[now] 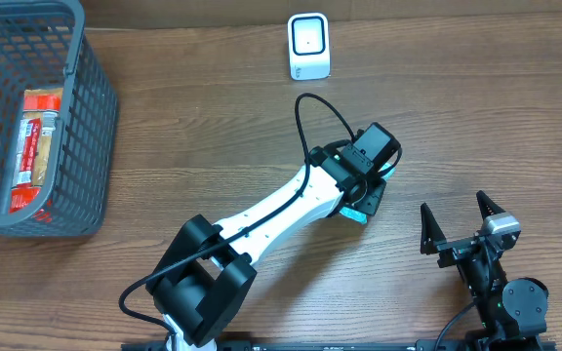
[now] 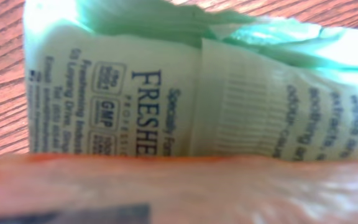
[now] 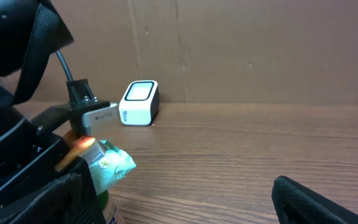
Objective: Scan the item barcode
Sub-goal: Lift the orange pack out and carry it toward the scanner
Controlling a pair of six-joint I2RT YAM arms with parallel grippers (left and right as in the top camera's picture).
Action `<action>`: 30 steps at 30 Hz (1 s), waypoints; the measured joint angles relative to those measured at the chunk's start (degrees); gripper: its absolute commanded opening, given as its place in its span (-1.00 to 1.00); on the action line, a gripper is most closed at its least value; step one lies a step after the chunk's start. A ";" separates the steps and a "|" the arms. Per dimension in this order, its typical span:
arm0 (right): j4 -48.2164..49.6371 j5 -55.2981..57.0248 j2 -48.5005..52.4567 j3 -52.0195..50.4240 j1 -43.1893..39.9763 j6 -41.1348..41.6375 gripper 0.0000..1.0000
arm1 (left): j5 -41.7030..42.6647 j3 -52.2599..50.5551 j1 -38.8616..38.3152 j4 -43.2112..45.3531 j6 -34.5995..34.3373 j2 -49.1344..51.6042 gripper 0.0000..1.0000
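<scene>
The item is a pale green packet (image 2: pixel 166 81) with dark blue print that fills the left wrist view; no barcode shows on the side I see. Shiny orange wrapping shows along the packet's lower edge, and my left gripper is shut on the packet near the table's middle. A corner of the packet (image 3: pixel 112 165) sticks out of the left gripper in the right wrist view. The white scanner (image 1: pixel 309 46) stands at the back, also visible as a white scanner (image 3: pixel 140 102) facing the front. My right gripper (image 1: pixel 454 207) stands open and empty at the front right.
A grey mesh basket (image 1: pixel 91 127) at the far left holds a red packet (image 1: pixel 35 146). A black cable (image 1: pixel 305 117) loops over the left arm. A cardboard wall (image 3: pixel 260 50) closes the back of the table.
</scene>
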 measured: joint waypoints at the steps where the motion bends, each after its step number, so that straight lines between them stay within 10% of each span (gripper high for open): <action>1: 0.00 0.02 0.00 0.00 0.02 -0.02 1.00 | 0.00 -0.17 0.00 0.11 0.00 0.00 -0.42; 17: 0.00 0.00 0.00 0.00 0.02 0.02 1.00 | 0.31 -0.28 -0.04 0.70 0.00 2.16 0.04; 23: 0.00 0.02 0.00 0.00 0.00 0.00 1.00 | 1.60 -0.24 -0.04 0.76 0.31 2.62 0.99; 30: 0.00 0.02 0.00 0.00 0.00 0.00 1.00 | 2.84 6.40 0.20 -6.84 0.70 3.56 1.00</action>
